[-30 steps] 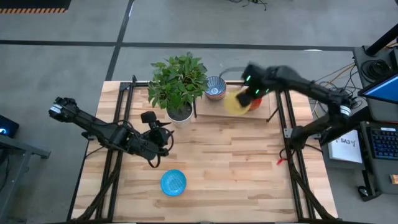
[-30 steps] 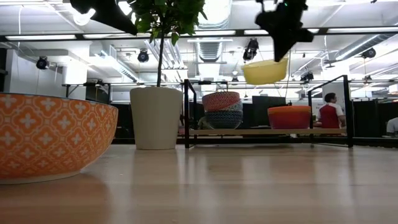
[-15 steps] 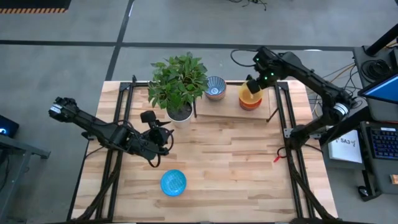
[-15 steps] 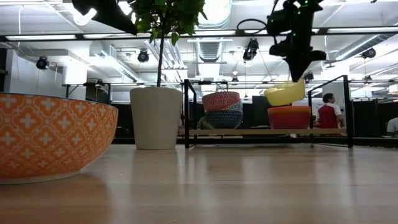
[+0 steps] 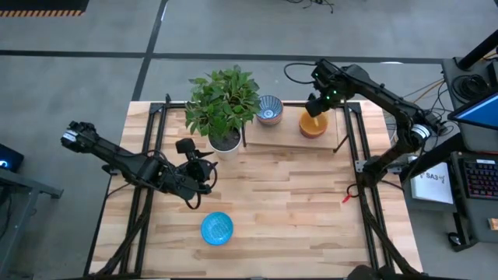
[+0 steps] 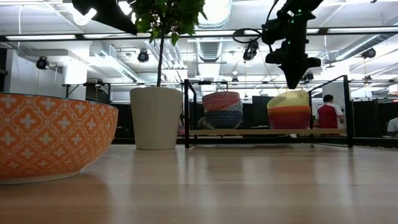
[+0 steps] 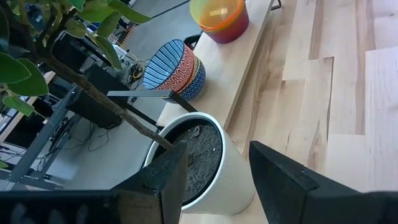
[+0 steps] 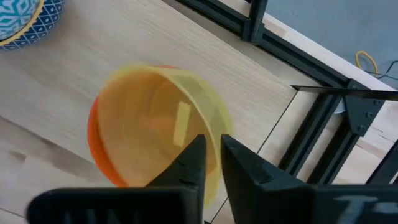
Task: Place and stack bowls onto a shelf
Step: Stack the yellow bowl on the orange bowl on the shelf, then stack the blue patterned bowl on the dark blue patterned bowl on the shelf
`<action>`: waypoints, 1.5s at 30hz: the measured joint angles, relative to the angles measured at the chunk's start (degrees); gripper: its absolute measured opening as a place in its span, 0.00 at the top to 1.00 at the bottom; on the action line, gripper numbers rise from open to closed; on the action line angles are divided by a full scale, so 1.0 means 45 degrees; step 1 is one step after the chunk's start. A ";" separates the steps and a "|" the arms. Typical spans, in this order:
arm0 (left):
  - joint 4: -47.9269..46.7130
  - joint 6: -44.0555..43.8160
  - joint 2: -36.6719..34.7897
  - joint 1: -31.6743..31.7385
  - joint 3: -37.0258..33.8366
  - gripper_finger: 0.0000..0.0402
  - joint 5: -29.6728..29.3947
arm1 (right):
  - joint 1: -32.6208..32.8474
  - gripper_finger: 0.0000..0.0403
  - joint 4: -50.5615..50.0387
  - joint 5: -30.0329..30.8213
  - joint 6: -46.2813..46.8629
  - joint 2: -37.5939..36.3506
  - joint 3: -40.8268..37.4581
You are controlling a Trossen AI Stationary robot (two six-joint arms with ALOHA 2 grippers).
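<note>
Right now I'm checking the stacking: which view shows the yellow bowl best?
Right wrist view: the yellow bowl is large in it, nested in an orange bowl. The low view shows its side, the left wrist view its inside, the high view little.

You have a translucent, glossy yellow bowl [image 8: 163, 127]; matt light-wood shelf [image 5: 276, 136]; smooth slatted wooden tabletop [image 5: 288, 202]; thin black metal posts [image 6: 185, 112]; matt white plant pot [image 6: 156, 117].

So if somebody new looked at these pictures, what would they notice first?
Probably the leafy green plant in its white pot at the back of the big wooden table. Next to it, on the small light-wood shelf, the right claw is at the rim of a plain yellow bowl sitting in an orange and red stack. A round blue bowl sits alone near the front.
</note>
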 joint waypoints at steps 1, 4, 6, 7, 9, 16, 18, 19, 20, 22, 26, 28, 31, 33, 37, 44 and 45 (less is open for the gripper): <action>0.0000 0.0000 0.0000 0.0000 0.0000 0.61 0.0000 | 0.0000 0.88 0.0000 0.0004 0.0032 0.0004 0.0000; 0.0000 0.0000 0.0000 0.0000 0.0000 0.61 0.0003 | 0.0000 0.82 0.0013 0.0009 0.0032 -0.0009 0.0000; 0.0000 0.0000 0.0000 0.0000 0.0000 0.61 0.0000 | 0.0000 0.78 0.0012 0.0014 0.0032 -0.0058 0.0000; 0.0000 0.0000 0.0000 0.0000 0.0000 0.61 0.0003 | 0.0000 0.76 0.0010 0.0014 0.0032 -0.0091 0.0000; 0.0000 0.0000 0.0000 -0.0001 0.0000 0.61 0.0000 | 0.0000 0.75 0.0015 0.0017 0.0041 -0.0183 0.0000; 0.0000 -0.0004 0.0000 0.0000 0.0000 0.61 0.0005 | 0.0000 0.82 0.0092 0.0210 0.0202 -0.0316 -0.0045; 0.0000 -0.0005 0.0000 0.0000 0.0000 0.61 0.0005 | 0.0005 0.88 0.0325 0.0359 0.0200 -0.0316 -0.0179; 0.0000 -0.0002 0.0000 0.0000 0.0000 0.61 0.0005 | 0.0005 0.90 0.0498 0.0359 0.0200 -0.0316 -0.0269; 0.0000 -0.0005 0.0000 0.0000 0.0000 0.61 0.0005 | 0.0005 0.93 0.0680 0.0362 0.0202 -0.0316 -0.0392; 0.0000 -0.0005 0.0000 0.0000 0.0000 0.61 0.0005 | 0.0005 0.97 0.1031 0.0359 0.0199 -0.0316 -0.0701; 0.0000 -0.0005 0.0000 0.0000 0.0000 0.61 0.0005 | 0.0005 0.98 0.1458 0.0431 0.0231 -0.0316 -0.1429; 0.0000 -0.0005 0.0000 0.0000 0.0000 0.61 0.0005 | 0.0005 0.98 0.1682 0.0685 0.0282 -0.0316 -0.1814; 0.0000 -0.0005 0.0000 -0.0002 0.0000 0.61 0.0005 | 0.0001 0.98 0.2021 0.0723 0.0289 -0.0316 -0.2276; 0.0000 -0.0005 0.0000 0.0000 0.0000 0.61 0.0010 | 0.0005 0.98 0.2096 0.0718 0.0275 -0.0316 -0.2361; 0.0000 -0.0005 0.0000 -0.0004 0.0000 0.61 0.0010 | 0.0055 0.98 0.2066 0.0686 0.0290 -0.0486 -0.2370; -0.0005 -0.0473 0.0000 0.0000 0.0000 0.61 0.0223 | 0.1413 0.98 0.2379 0.0708 0.0569 -0.2120 -0.2757; 0.0000 -0.0681 0.0000 0.0000 0.0000 0.61 0.0527 | 0.1798 0.98 0.2467 0.0704 0.0762 -0.2500 -0.2893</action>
